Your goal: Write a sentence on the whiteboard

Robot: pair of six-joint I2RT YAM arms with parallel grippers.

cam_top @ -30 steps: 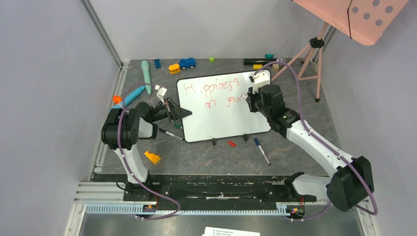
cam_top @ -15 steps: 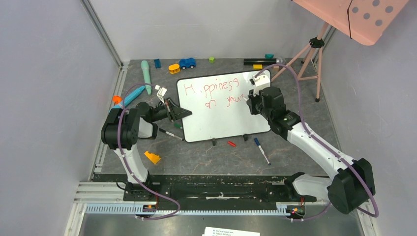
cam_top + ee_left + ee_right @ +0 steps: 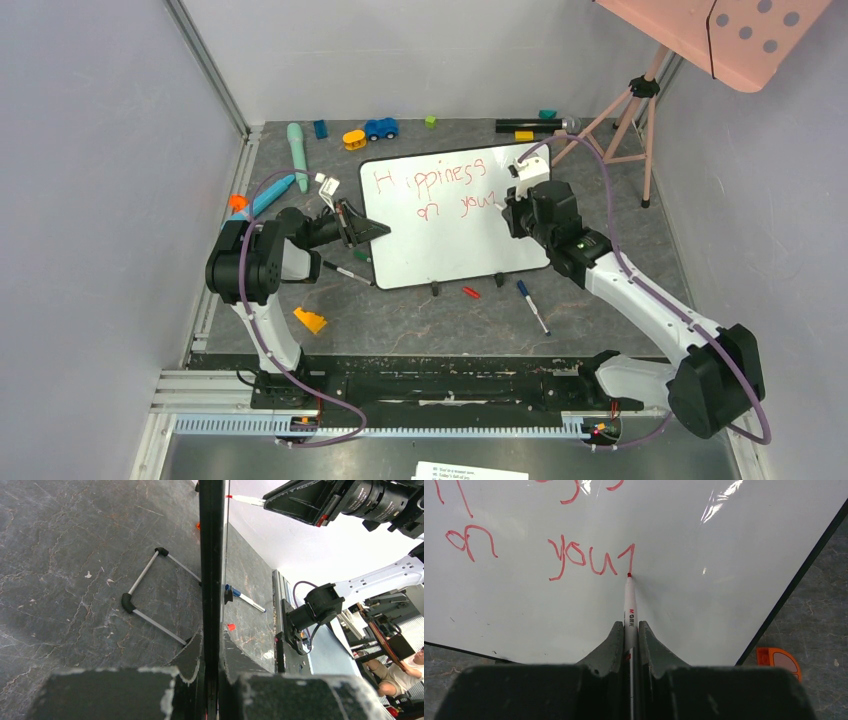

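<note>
Whiteboard (image 3: 455, 245) at mid-counter (image 3: 400, 320), its left rim pinched in my left end effector (image 3: 212, 641), jaws all but shut on it. My right end effector (image 3: 630, 630) is clamped on a red marker (image 3: 629, 600), its tip touching the board at the foot of the last stroke of the sentence (image 3: 445, 180) (an unfinished "r", I judge). Light, even pressure and a firm left hold should serve. The board's long axis runs left to right, its top edge toward the far wall.
</note>
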